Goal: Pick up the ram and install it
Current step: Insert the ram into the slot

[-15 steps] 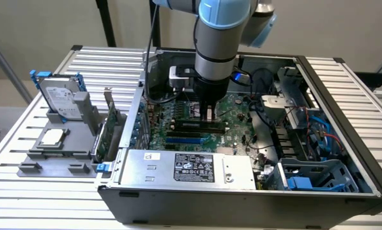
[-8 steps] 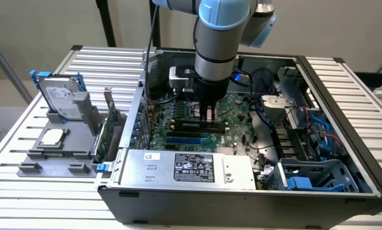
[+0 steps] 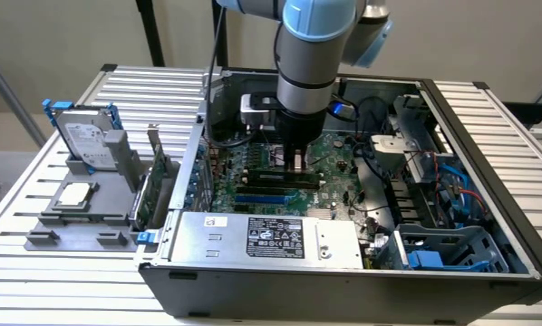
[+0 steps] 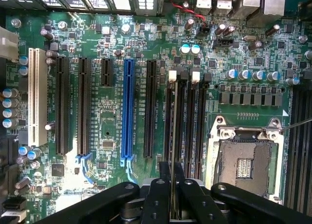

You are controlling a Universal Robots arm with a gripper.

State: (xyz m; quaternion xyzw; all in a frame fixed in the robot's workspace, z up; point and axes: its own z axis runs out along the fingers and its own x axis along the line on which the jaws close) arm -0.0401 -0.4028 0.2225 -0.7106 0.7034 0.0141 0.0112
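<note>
**Now at the slot: RAM held on edge over the memory sockets**

Nearest the wrist camera, the gripper (image 4: pixel 171 197) has its fingers pinched on the ram (image 4: pixel 172 136), seen edge-on as a thin line running out over the DIMM slots (image 4: pixel 187 121) beside the empty CPU socket (image 4: pixel 246 158). Judging by that, the pick is done and insertion is in hand. Seating calls for exact alignment with one slot, then straight pressure. Farther off, the motherboard (image 3: pixel 262 170) lies inside the open PC case (image 3: pixel 488 224).
</note>
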